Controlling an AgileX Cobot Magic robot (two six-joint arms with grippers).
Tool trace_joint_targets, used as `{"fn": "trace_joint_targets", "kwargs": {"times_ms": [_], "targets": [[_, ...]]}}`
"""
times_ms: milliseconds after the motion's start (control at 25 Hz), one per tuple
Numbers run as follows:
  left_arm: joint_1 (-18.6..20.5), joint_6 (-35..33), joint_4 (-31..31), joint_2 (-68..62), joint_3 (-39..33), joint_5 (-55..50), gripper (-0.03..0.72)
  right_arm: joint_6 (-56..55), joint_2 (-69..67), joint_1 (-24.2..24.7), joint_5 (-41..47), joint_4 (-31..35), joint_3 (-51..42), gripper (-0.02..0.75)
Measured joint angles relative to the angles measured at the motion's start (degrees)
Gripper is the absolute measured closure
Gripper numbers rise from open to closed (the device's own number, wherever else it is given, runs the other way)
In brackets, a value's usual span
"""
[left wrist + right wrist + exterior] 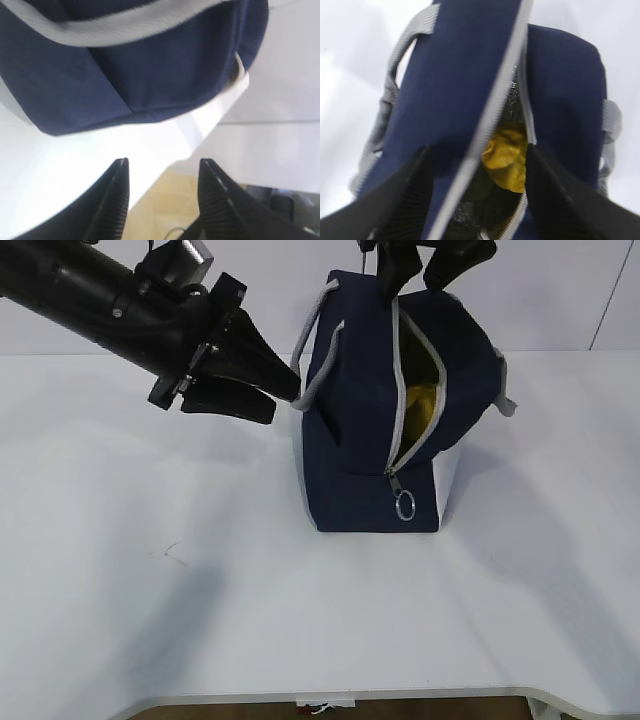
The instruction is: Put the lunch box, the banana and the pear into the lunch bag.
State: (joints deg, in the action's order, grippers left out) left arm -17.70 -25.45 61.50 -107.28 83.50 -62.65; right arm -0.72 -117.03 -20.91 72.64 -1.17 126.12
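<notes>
The navy lunch bag (355, 430) stands upright in the middle of the table, its grey zipper (400, 380) partly undone. Through the gap shows a yellow thing (506, 155), also seen from outside (425, 405); I cannot tell whether it is the banana or the pear. The lunch box is hidden. My right gripper (477, 150) hangs open just over the bag's top (412, 282), with the zipper strip and one flap running between its fingers. My left gripper (278, 400) is open and empty at the bag's left side, by the grey handle (125, 25); its tips (162, 165) stand apart from the fabric.
A metal ring pull (405, 506) hangs at the zipper's lower end on the bag's front. The white table (150, 570) spreads to the left and in front of the bag; its near edge (330, 695) is at the bottom of the exterior view.
</notes>
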Motion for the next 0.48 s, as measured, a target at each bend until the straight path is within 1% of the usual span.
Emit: {"fn": "trace_joint_targets", "kwargs": {"times_ms": [120,280,360,480], "targets": [[1.14,0.0,-0.1,0.0,0.0,-4.24,0.336,-0.35,1.25,0.0,0.0,0.24,0.0,0.256],[3.08,0.0,-0.61,0.8,0.0,-5.35,0.336,-0.37,3.62,0.0,0.0,0.6,0.0,0.251],[3.94,0.0,-1.06,1.78,0.0,-5.47,0.356,-0.47,5.32,0.0,0.0,1.17,-0.15,0.25],[4.34,0.0,-3.37,3.7,0.0,-5.51,0.404,-0.47,8.9,0.0,-0.1,3.1,-2.62,0.25]]}}
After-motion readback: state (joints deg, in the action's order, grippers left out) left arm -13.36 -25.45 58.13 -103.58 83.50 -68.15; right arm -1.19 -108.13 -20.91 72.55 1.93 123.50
